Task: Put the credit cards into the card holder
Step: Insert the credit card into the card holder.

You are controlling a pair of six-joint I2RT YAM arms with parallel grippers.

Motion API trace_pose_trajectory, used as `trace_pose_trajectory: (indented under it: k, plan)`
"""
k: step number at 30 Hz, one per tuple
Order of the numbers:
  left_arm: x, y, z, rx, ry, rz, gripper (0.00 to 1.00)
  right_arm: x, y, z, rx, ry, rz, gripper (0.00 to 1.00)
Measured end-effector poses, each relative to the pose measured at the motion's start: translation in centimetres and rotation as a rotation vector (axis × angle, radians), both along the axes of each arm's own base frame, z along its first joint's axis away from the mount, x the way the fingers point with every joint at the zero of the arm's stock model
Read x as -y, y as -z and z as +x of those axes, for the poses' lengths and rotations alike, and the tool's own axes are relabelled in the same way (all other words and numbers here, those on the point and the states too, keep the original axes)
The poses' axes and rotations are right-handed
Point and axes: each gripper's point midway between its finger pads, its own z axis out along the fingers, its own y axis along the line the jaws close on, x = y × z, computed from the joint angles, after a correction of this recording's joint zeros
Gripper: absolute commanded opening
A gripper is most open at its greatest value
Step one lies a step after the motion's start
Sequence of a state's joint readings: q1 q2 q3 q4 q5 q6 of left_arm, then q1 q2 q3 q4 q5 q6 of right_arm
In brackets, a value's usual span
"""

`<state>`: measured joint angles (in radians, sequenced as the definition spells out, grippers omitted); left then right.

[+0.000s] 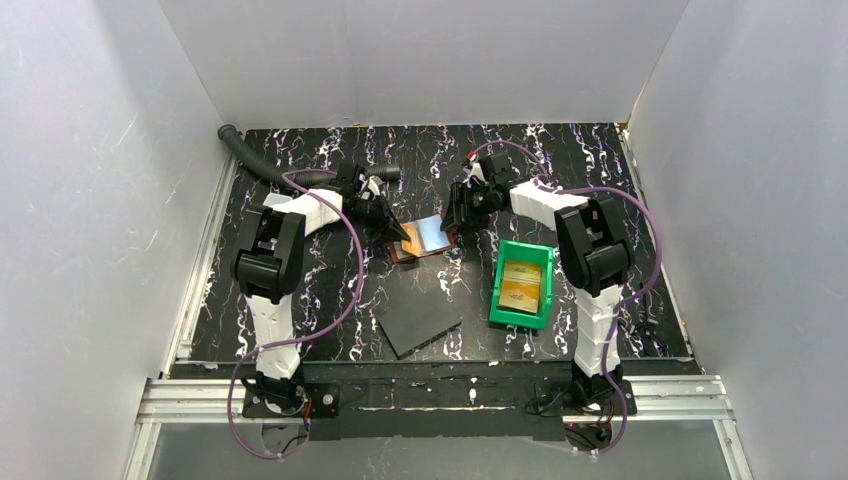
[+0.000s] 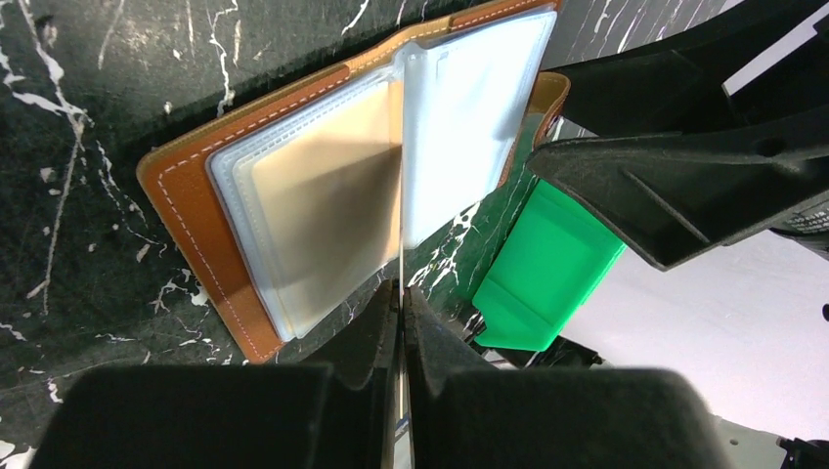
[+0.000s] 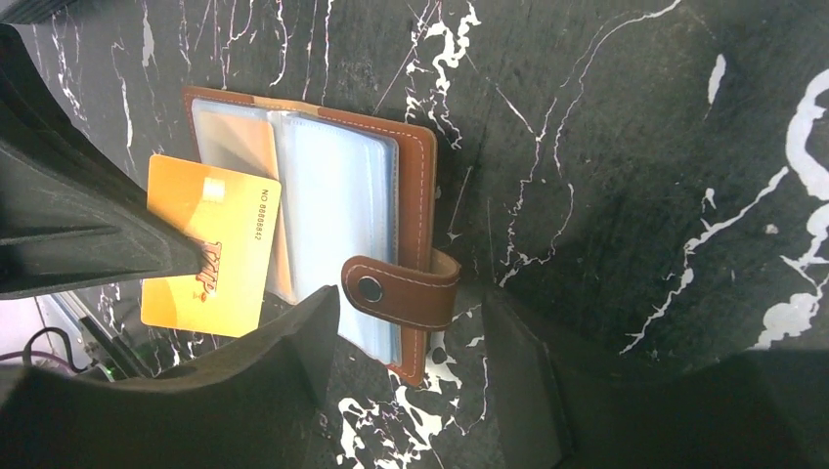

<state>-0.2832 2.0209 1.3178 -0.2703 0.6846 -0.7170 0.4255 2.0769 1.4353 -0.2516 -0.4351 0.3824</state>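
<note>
I've got the left gripper (image 2: 402,298) pinching an orange card (image 3: 210,244) over the open card holder (image 3: 420,166) (right gripper (image 3: 411,327) gaping wide).

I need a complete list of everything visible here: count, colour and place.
card holder: one, brown with clear sleeves, lying open, centre
held credit card: one, orange-yellow, over the holder's sleeves
bin: one, green, right of holder
binned credit cards: count unclear, orange-yellow, inside bin
slab: one, dark grey, near side of holder
hose: one, black, far left corner
table: one, black marbled
left gripper: one, black, shut on held credit card
right gripper: one, black, open around snap tab
</note>
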Motion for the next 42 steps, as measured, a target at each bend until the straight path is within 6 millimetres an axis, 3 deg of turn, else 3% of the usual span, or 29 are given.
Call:
trace_pose_trajectory:
  k: [10, 17, 28, 42]
  plan:
    - [0.4, 0.2, 0.9, 0.047, 0.013, -0.026, 0.00, -0.4, 0.6, 0.0, -0.007, -0.013, 0.021, 0.41]
    - [0.8, -0.1, 1.6, 0.087, 0.019, -0.048, 0.00, -0.7, 0.7, 0.2, -0.011, -0.019, 0.049, 0.38]
    - [0.5, 1.5, 0.9, 0.086, 0.036, -0.040, 0.00, -0.7, 0.8, 0.2, -0.014, -0.020, 0.051, 0.37]
    - [0.5, 2.2, 1.7, 0.136, -0.011, -0.049, 0.00, -0.6, 1.0, 0.2, -0.019, -0.018, 0.050, 0.29]
